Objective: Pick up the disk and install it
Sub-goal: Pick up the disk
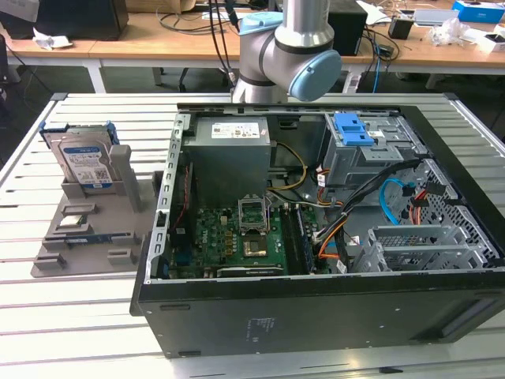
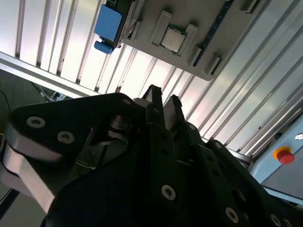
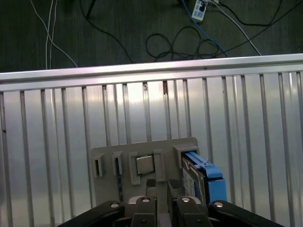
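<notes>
Gripper (image 3: pixel 161 187) hovers above gray holder (image 1: pixel 79 237), jaws slightly apart, empty. Disk (image 1: pixel 83 160) stands upright in holder slot near table (image 1: pixel 79 332) edge, exterior view's left. Clean pickup likely needs jaws centred across disk's flat faces, then straight lift.

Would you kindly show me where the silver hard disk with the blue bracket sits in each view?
Exterior view: the silver hard disk in its blue bracket stands upright on the grey holder plate, at the exterior view's left.
Second wrist view: the disk, blue bracket showing, at that plate's end.
First wrist view: the disk, edge-on, at the plate's end.
Shared landmark: the small square silver chip on the plate.
</notes>
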Controlling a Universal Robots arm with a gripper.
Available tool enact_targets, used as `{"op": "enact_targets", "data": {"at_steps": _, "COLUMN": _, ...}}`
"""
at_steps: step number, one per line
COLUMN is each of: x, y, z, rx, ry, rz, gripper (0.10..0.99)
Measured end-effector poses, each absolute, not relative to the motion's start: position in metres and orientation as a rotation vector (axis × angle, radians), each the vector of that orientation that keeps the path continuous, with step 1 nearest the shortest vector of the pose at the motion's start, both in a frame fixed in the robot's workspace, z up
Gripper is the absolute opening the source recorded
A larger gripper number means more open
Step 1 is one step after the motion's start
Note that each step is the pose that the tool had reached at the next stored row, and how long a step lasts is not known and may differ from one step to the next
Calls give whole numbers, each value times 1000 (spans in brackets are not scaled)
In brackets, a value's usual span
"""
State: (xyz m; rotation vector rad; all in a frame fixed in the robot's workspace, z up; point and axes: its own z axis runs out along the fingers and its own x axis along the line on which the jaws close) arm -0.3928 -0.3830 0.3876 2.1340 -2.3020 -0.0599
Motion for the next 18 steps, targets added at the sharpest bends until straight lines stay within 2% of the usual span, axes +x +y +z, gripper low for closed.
{"op": "enact_targets", "data": {"at_steps": 3, "x": -393, "y": -383, "z": 388, "rx": 2133, "ry": -2303, "rz": -60, "gripper": 416}}
{"op": "enact_targets", "data": {"at_steps": 4, "x": -393, "y": -383, "z": 388, "rx": 2133, "ry": -2303, "rz": -60, "gripper": 416}}
{"op": "enact_targets", "data": {"at_steps": 5, "x": -393, "y": -383, "z": 388, "rx": 2132, "ry": -2303, "rz": -60, "gripper": 533}}
{"op": "enact_targets", "data": {"at_steps": 6, "x": -393, "y": -383, "z": 388, "rx": 2132, "ry": -2304, "rz": -60, "gripper": 533}}
{"op": "enact_targets", "data": {"at_steps": 7, "x": -393, "y": -383, "z": 388, "rx": 2132, "ry": -2304, "rz": -60, "gripper": 600}}
{"op": "enact_targets", "data": {"at_steps": 14, "x": -393, "y": -381, "z": 388, "rx": 2131, "ry": -2305, "rz": -60, "gripper": 600}}
{"op": "enact_targets", "data": {"at_steps": 18, "x": -393, "y": -371, "z": 388, "rx": 2131, "ry": -2305, "rz": -60, "gripper": 600}}
